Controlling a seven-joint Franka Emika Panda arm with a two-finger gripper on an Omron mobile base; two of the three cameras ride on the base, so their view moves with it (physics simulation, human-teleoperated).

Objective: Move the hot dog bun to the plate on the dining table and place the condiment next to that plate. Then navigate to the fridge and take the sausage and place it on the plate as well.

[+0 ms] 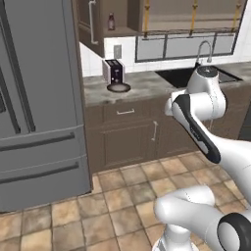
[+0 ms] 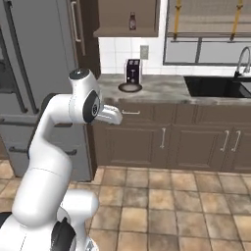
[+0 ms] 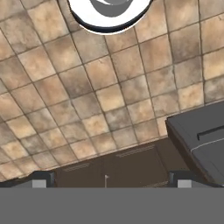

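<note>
The gripper [image 3: 109, 179] points down at the floor, its two dark finger tips [image 3: 41, 178] spread wide apart with nothing between them. Only the tips show at the bottom of the hand view, so the rest of the gripper is cut off.

Beneath the gripper lies a floor of tan and brown square tiles [image 3: 109, 96]. Just beyond the finger tips runs a row of dark brown lower cabinets [image 3: 127, 164], and to one side of them the corner of the tall grey steel fridge [image 3: 201, 135] comes into view with a dark bar handle.

In the base views the white arm is folded up in front of the cabinets. The fridge [image 1: 34, 98] stands to the arm's left, doors shut, with long dark bar handles; its top and left side are cut off.

Farther out, a grey veined tabletop [image 1: 142, 83] over the cabinets carries a small silver and black toaster [image 1: 113, 71] with a dark round dish [image 1: 118, 87] in front of it. A sink with a curved steel tap [image 2: 242, 61] sits to the right, partly cut off.

High on an open wall shelf stands a small dark red-brown bottle [image 2: 132, 21] with a pale label; any writing on it is too small to read.
</note>
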